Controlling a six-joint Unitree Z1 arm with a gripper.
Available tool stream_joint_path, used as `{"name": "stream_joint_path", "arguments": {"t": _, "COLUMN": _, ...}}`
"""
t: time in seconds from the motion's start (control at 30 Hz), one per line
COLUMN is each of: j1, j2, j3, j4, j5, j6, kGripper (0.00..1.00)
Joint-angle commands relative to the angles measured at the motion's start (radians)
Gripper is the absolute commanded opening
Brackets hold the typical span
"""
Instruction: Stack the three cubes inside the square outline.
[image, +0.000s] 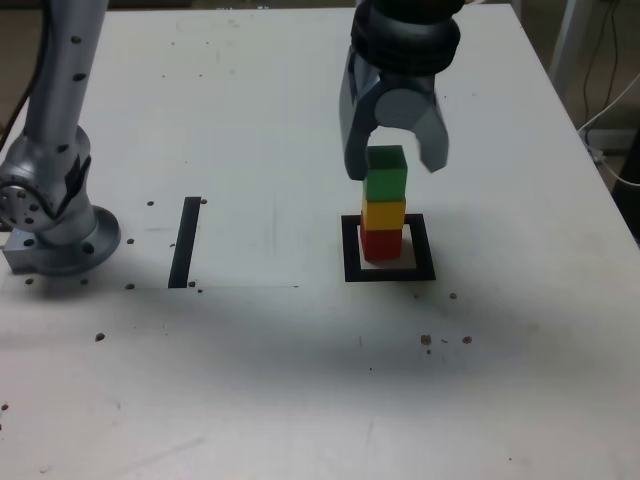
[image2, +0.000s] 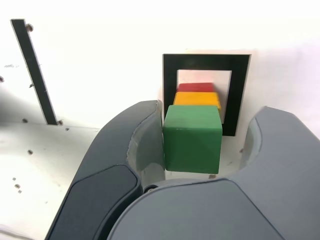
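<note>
1. Your dark grey gripper (image: 394, 160) stands parted around the small matte green cube (image: 386, 172), with a gap showing on one side in the wrist view; the other jaw looks to be touching or nearly so.
2. If that jaw drags as you lift, the green cube could slide off the yellow cube (image: 383, 214) beneath it.
3. The red cube (image: 380, 244) at the bottom sits inside the black tape square outline (image: 420, 270) on the white bench (image: 300, 380); a sideways nudge could topple all three.
</note>
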Motion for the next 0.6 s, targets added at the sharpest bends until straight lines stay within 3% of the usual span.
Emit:
{"name": "stream_joint_path", "arguments": {"t": 0.0, "j1": -0.001, "j2": -0.008, "j3": -0.001, "j4": -0.004, "j5": 0.008, "j6": 0.003, "kGripper": 0.99}}
{"name": "stream_joint_path", "arguments": {"t": 0.3, "j1": -0.002, "j2": -0.054, "j3": 0.017, "j4": 0.018, "j5": 0.002, "j6": 0.002, "kGripper": 0.99}}
{"name": "stream_joint_path", "arguments": {"t": 0.57, "j1": -0.006, "j2": -0.171, "j3": 0.128, "j4": 0.015, "j5": -0.039, "j6": 0.001, "kGripper": 0.99}}
